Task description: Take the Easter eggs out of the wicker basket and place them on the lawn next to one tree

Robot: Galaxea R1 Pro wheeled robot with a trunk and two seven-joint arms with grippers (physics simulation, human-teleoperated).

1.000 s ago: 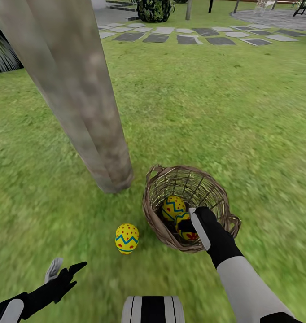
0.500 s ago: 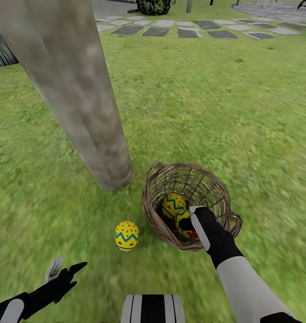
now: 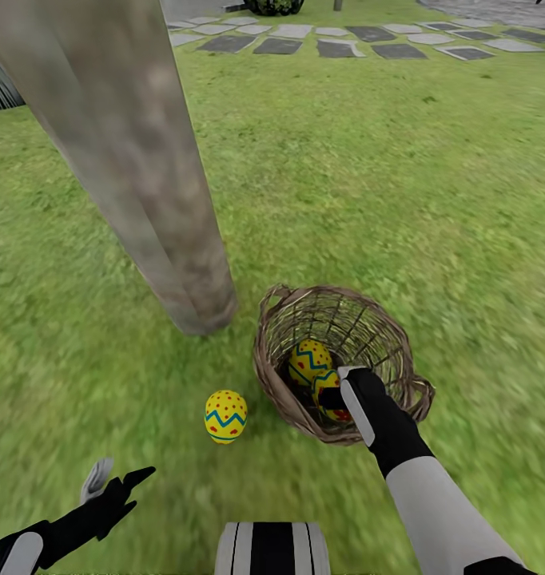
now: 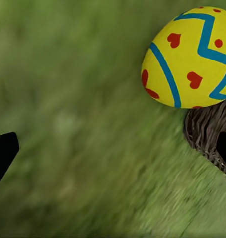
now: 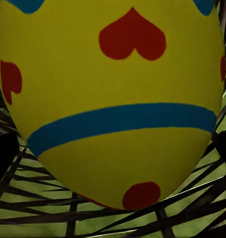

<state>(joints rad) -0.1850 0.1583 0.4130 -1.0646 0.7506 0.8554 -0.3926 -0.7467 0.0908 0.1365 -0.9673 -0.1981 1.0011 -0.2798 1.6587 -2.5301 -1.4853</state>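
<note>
Our right end effector (image 3: 330, 397) reaches down into the wicker basket (image 3: 282, 382), its dark fingertips either side of the nearer egg (image 3: 327, 383); in the right wrist view that egg (image 5: 113, 99) looms between the two black finger (image 5: 2, 153) tips with the basket's twigs (image 5: 142, 218) beneath it, but we cannot tell whether the pads are pressing on the shell or merely bracketing it. Just behind it in the basket sits a second egg (image 3: 308, 358), touching or nearly touching the first, both low against the woven wall. The basket stands upright on the lawn (image 3: 400, 200), its rim (image 3: 336, 294) open to us, with a small loop of twig at the far left of the rim. Our left end effector (image 3: 113, 479) hangs low over the grass with its fingers spread wide and nothing between them; in the left wrist view we see two black fingertips (image 4: 2, 151), blurred grass, and the third egg (image 4: 192, 57) with the basket's base (image 4: 209, 134) just beside it. That third egg (image 3: 225, 415) lies on the lawn, just left of the basket and near the foot of the tree (image 3: 137, 160), whose thick pale trunk leans across our view and meets the ground close beside the basket's far left rim. Well beyond, grey paving stones (image 3: 336, 48) run across the grass.
</note>
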